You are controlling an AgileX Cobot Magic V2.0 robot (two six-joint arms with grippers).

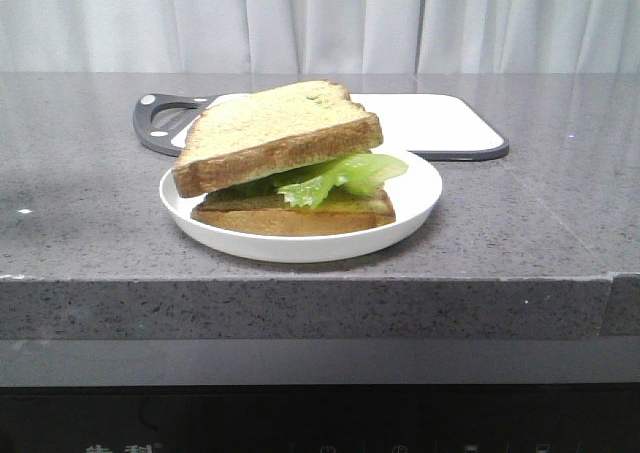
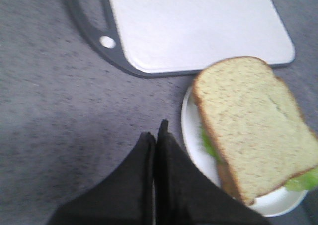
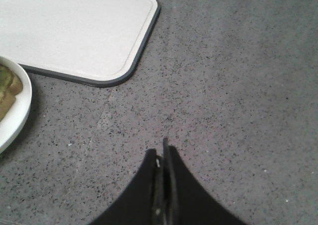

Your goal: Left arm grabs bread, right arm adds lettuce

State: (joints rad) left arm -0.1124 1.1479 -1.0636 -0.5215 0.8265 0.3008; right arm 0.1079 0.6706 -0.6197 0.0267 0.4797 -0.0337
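A white plate (image 1: 420, 208) is sitting near the front edge of a grey speckled countertop (image 1: 520, 223), and the assembled stack is resting on it. The bread (image 1: 275, 133), the thick slice with a brown crust, is lying on top, tilted, with its left end lower and overhanging the layers beneath. The lettuce (image 1: 345, 173) is lying directly under it, its ruffled green edge projecting toward the right side of the plate. A thinner lower slice (image 1: 300, 215) is lying flat on the plate beneath the leaf. Behind the plate, a white cutting board (image 1: 440, 123) with a dark grey rim and handle is lying flat on the counter; its handle end is showing to the left of the bread. In the left wrist view, the left arm (image 2: 156, 135) is hovering over bare counter just beside the plate (image 2: 191, 145), its fingers pressed together and holding nothing; the bread (image 2: 253, 125) and the cutting board (image 2: 198, 26) are both lying clear of it. In the right wrist view, the right arm (image 3: 161, 158) is likewise hanging over bare counter with its fingers closed and empty, well apart from the plate (image 3: 15, 120) and the cutting board (image 3: 74, 31). Nothing is standing between either gripper and the plate. Pale curtains (image 1: 330, 18) are hanging behind the counter. Small white markings are showing on the dark panel below the counter front, but they are too small to read.
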